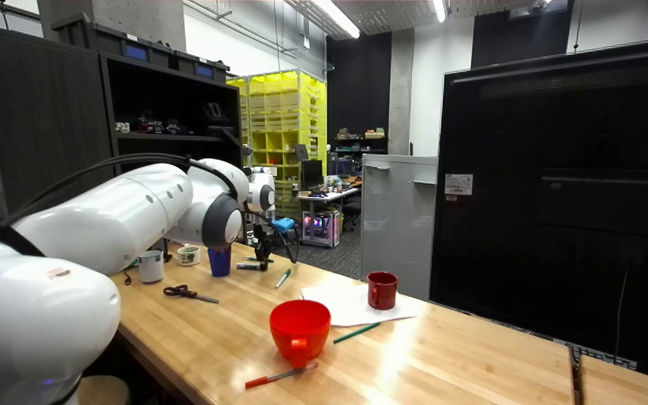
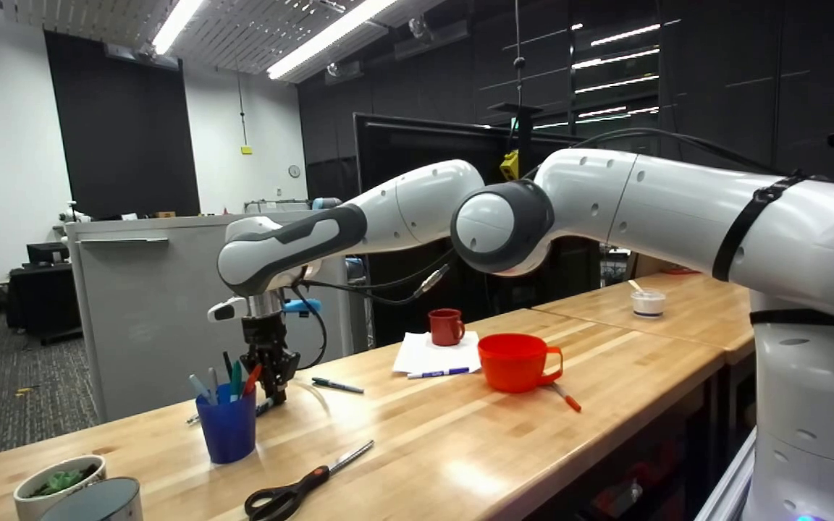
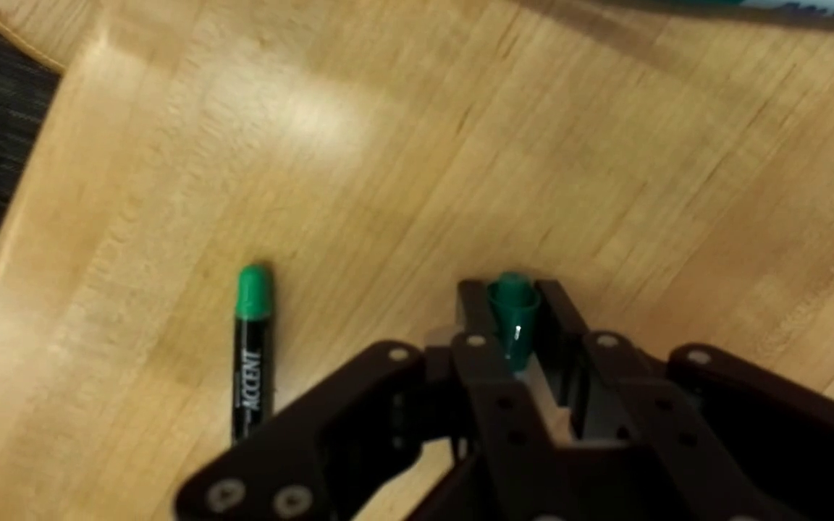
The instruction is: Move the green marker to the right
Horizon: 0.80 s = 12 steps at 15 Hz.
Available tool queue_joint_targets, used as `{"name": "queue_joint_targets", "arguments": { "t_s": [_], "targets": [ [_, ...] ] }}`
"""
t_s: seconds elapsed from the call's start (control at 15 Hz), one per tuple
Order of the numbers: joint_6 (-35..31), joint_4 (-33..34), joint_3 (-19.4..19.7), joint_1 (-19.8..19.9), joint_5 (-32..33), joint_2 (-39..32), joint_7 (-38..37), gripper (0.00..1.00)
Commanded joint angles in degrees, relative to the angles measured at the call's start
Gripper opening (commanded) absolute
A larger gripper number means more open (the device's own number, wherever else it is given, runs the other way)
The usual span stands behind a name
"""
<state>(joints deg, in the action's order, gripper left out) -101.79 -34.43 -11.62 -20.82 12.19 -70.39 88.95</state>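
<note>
In the wrist view we see the gripper (image 3: 511, 286) with its fingers (image 3: 563, 318) pinching the green marker (image 3: 515, 322) from both sides, the gap no wider than the marker; only its green end shows, the rest being lost behind the fingers, and we cannot tell whether it touches the table (image 3: 388, 145). To its left, a black marker (image 3: 252, 362) with a green tip has its lower part covered by the gripper, while a green-and-white marker (image 3: 801, 5) is cut off along the top edge. In an exterior view the arm (image 1: 121, 219) hides the top of the blue cup (image 1: 220, 264), and what lies by the fingertips is too small for us to make out
</note>
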Motion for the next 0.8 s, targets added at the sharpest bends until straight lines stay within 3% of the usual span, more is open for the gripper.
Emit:
{"name": "queue_joint_targets", "arguments": {
  "t_s": [0.0, 0.4, 0.73],
  "targets": [
    [0.99, 2.18, 0.01, -0.38, -0.06, -1.22, 0.39, 0.05],
    [3.69, 1.04, 2.71, 0.65, 1.09, 2.52, -4.95, 0.05],
    [9.82, 0.70, 6.29, 2.55, 1.99, 8.56, -15.15, 0.05]
  ]
}}
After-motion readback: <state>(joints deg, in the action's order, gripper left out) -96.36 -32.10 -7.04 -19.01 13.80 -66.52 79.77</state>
